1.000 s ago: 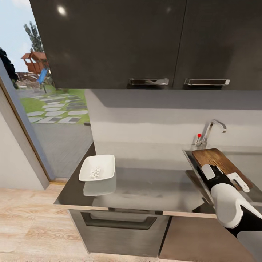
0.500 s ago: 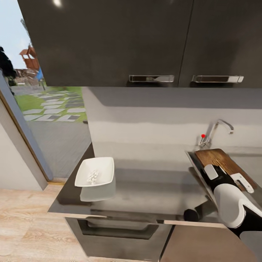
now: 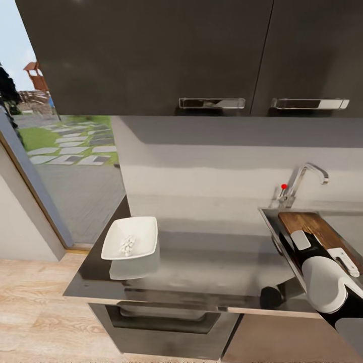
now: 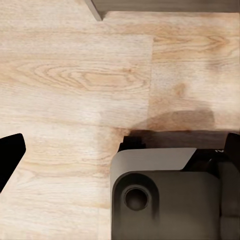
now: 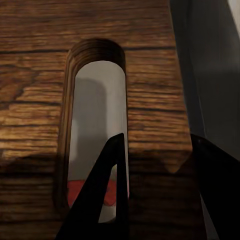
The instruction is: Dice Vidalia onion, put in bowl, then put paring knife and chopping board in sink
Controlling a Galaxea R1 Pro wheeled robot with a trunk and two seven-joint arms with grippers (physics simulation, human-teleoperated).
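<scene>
The right arm reaches forward at the far right, its hand closed on the chopping board, one finger through the slot.

Upper cabinets: dark, glossy, two chrome bar handles | Back wall: pale grey, shadowed under the cabinets | Lower cabinet front: dark grey, recessed handle | Floor: light wood planks | Glass opening at left: daylight, paved yard, grass, blue sky
</scene>
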